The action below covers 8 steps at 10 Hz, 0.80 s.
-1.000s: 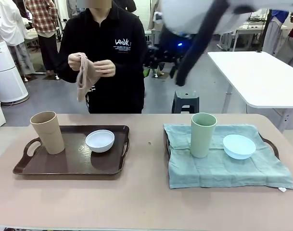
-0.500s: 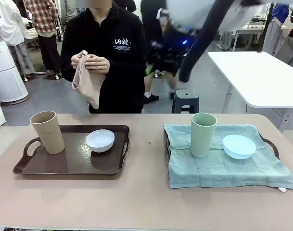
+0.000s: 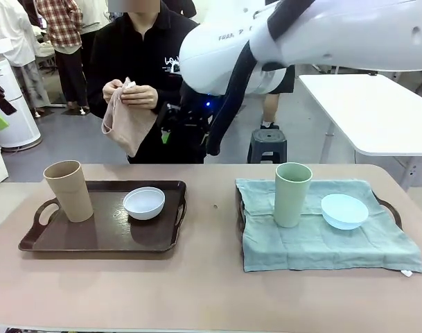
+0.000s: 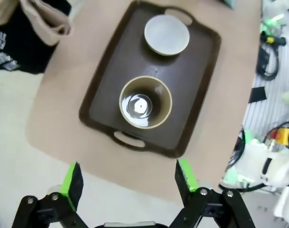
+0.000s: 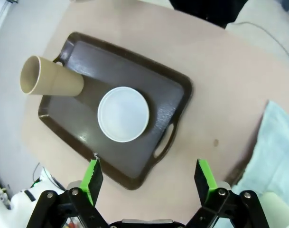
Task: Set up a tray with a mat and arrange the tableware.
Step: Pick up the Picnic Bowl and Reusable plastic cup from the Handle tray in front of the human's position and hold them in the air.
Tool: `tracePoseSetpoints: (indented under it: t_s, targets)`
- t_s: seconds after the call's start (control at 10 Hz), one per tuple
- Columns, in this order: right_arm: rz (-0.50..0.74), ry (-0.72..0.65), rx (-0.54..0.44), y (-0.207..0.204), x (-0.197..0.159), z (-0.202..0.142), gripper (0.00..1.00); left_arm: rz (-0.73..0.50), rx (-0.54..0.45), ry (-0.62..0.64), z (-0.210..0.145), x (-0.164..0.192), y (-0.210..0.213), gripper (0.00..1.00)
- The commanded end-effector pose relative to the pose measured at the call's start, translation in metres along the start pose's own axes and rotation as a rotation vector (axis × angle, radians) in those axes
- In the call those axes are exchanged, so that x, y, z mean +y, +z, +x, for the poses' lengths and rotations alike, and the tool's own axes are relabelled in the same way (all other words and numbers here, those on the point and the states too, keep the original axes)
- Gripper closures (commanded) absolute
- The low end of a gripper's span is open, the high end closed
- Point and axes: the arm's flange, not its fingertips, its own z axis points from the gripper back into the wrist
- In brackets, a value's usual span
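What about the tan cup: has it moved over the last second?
No. The tan cup stands in the same spot, at the left end of the brown tray.

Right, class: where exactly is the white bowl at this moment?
In the front view the white bowl sits on the bare brown tray on the left, right of the tan tumbler.

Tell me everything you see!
table: one, beige, under everything
brown tray: one, dark brown, table's left
tan tumbler: one, tan, on brown tray
white bowl: one, white, on brown tray
green mat: one, pale green, over second tray
second tray: one, dark, table's right
green tumbler: one, pale green, on mat
blue bowl: one, light blue, on mat
tan cloth: one, tan, in person's hands
stool: one, dark grey, floor beyond table
hands: two, holding cloth
left tool: one, black, open, high above table
right tool: one, black, open, high above table
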Motion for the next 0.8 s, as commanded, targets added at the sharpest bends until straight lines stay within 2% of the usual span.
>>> tracePoseSetpoints:
  t_s: [0.0, 0.5, 0.6, 0.7]
  targets:
    - [-0.031, -0.014, -0.016, 0.023, -0.012, -0.011, 0.00, -0.003, 0.062, 0.076, 0.007, -0.002, 0.017, 0.00]
    - [-0.031, -0.014, -0.016, 0.023, -0.012, -0.011, 0.00, 0.005, 0.047, 0.067, 0.005, -0.002, 0.016, 0.00]
    - [-0.027, -0.010, -0.021, 0.026, -0.010, -0.001, 0.00, -0.102, -0.106, -0.193, -0.024, 0.006, 0.018, 0.00]
    - [-0.034, -0.048, -0.018, 0.025, -0.010, -0.003, 0.00, -0.186, -0.205, -0.400, -0.049, 0.014, 0.014, 0.00]
